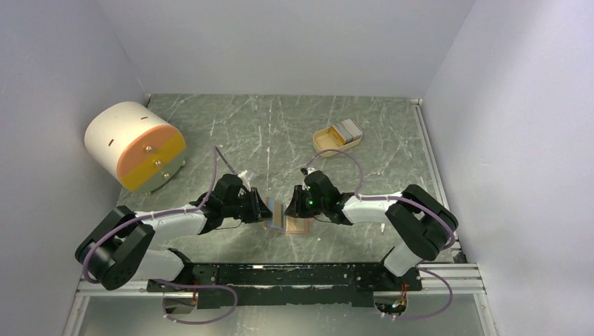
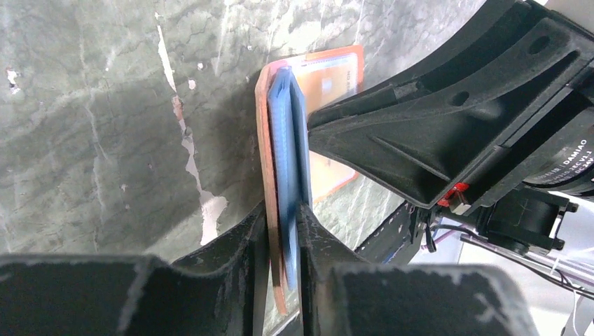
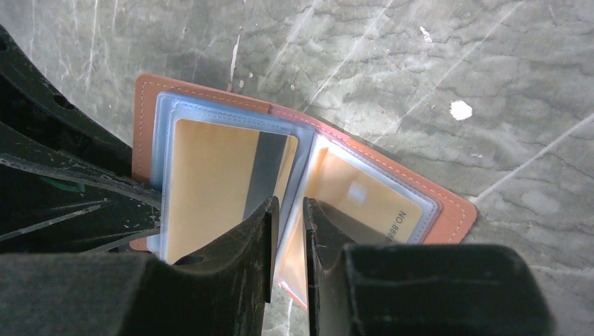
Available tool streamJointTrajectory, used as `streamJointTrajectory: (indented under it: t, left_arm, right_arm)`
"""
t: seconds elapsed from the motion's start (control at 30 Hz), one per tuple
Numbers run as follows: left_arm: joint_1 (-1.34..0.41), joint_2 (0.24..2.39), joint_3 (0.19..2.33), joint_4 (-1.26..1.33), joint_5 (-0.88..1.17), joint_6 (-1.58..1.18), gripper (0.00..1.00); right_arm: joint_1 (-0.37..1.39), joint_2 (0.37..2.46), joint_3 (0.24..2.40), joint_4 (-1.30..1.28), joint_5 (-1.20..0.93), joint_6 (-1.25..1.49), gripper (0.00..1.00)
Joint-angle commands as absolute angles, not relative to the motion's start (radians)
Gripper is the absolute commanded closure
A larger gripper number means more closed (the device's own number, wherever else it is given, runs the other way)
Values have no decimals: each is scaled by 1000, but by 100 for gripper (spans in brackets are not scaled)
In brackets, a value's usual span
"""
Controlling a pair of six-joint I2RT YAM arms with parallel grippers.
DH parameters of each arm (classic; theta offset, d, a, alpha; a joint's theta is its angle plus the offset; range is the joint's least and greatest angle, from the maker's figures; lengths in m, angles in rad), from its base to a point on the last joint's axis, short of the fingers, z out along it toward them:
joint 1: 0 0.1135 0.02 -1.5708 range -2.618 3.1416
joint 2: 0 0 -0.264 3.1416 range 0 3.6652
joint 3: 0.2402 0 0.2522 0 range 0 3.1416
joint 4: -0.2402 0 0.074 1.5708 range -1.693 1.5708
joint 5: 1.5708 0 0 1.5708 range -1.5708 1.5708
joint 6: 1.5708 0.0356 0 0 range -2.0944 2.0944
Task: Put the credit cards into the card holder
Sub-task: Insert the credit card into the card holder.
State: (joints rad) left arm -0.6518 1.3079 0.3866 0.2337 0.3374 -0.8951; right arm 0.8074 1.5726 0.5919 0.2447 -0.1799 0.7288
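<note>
Card holder (image 3: pixel 455 210) sits open on the near worktop (image 3: pixel 420 70), left hand (image 2: pixel 284 210) clenched on its cover (image 2: pixel 261 140) and sleeves (image 2: pixel 284 126), right hand (image 3: pixel 288 204) parted around the sleeve edge by the fold; gentle, steady opposing pull should keep a pocket gaping.

Left tool (image 2: pixel 284 218) pinching upright card holder (image 2: pixel 261 126) edge-on, blue sleeves (image 2: pixel 286 140) in the pinch, right tool (image 2: pixel 323 126) alongside, marbled table (image 2: pixel 91 126)
</note>
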Motion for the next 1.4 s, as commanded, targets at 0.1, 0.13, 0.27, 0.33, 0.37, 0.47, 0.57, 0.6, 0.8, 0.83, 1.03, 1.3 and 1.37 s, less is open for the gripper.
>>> streamJointTrajectory:
  t: [0.1, 0.13, 0.27, 0.33, 0.37, 0.47, 0.57, 0.6, 0.8, 0.83, 1.03, 1.3, 1.37]
  left_arm:
    - [-660, 1359, 431, 307, 380, -887, 76]
    - [-661, 1366, 438, 304, 383, -884, 76]
    - [-668, 1364, 448, 298, 383, -884, 76]
    - [-672, 1349, 450, 295, 380, -885, 77]
    - [-674, 1342, 451, 291, 378, -883, 77]
    - [-684, 1324, 458, 279, 373, -879, 81]
    - [-696, 1307, 458, 260, 369, -879, 90]
    - [-701, 1306, 462, 236, 349, -880, 91]
    - [-747, 1306, 554, 24, 231, -856, 91]
    - [-756, 1301, 570, -7, 209, -856, 91]
    - [-776, 1310, 633, -169, 90, -841, 91]
    - [-779, 1307, 691, -300, 10, -841, 91]
    - [-778, 1324, 708, -336, -10, -846, 91]
  right_arm:
    - [821, 1618, 589, 262, -200, 725, 76]
    - [821, 1618, 590, 262, -199, 724, 76]
    - [821, 1616, 597, 247, -192, 715, 75]
    - [822, 1624, 599, 249, -200, 713, 75]
    - [823, 1629, 599, 254, -203, 714, 75]
    - [833, 1647, 604, 271, -218, 719, 75]
    - [851, 1654, 626, 260, -217, 716, 75]
    - [853, 1650, 630, 253, -212, 713, 75]
    - [851, 1617, 641, 194, -177, 687, 72]
    - [849, 1612, 641, 181, -172, 682, 72]
    - [818, 1562, 612, 156, -184, 655, 71]
    - [772, 1519, 566, 161, -210, 638, 75]
    - [768, 1530, 561, 171, -223, 640, 76]
